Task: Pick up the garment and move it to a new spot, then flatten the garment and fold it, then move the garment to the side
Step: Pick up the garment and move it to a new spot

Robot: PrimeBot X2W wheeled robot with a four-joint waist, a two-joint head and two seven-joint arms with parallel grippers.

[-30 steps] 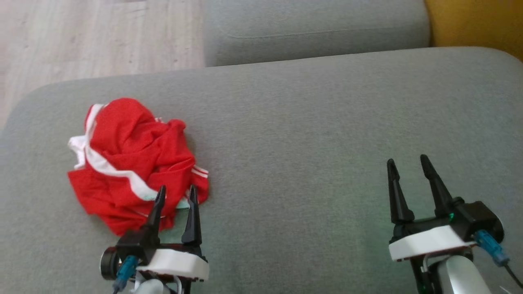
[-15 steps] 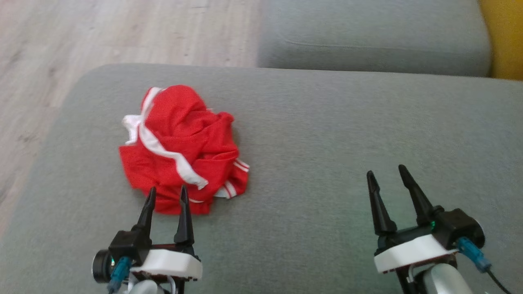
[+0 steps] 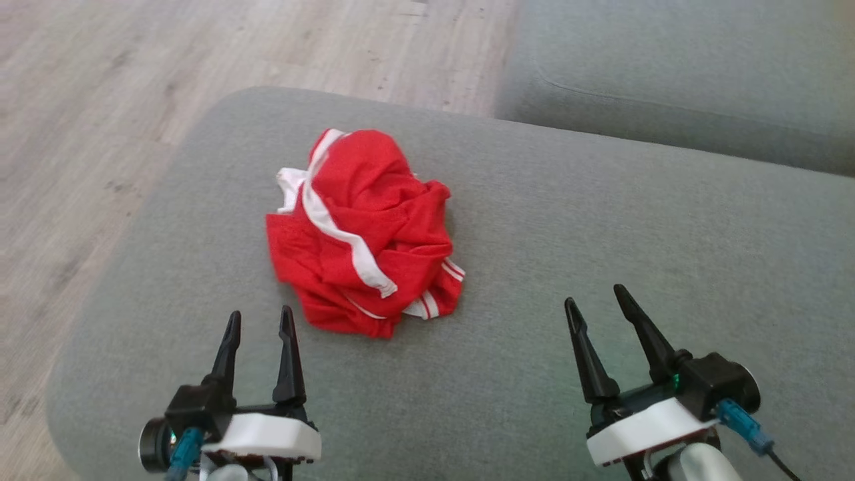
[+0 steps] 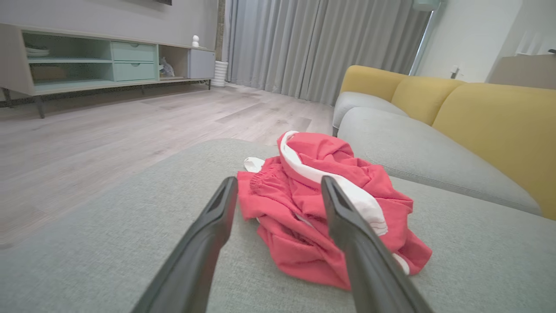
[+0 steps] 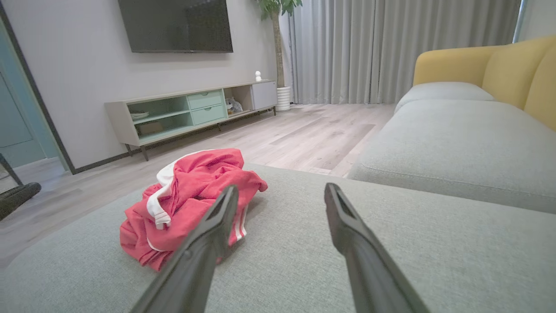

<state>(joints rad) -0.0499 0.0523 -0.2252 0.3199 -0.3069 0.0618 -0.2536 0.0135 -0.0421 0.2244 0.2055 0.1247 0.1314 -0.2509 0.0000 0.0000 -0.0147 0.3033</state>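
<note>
Fingers on the left gripper (image 3: 260,312) and right gripper (image 3: 594,294) are held wide apart, empty. The head view has been swung round and the garment (image 3: 361,234) is now centred ahead; the pick-up is yet to be started.

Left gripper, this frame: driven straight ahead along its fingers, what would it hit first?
Most likely the crumpled red garment: the left wrist view frames it between the open fingers of the left gripper, just ahead on the grey cushion. The head view suggests it might catch only the left edge.
</note>
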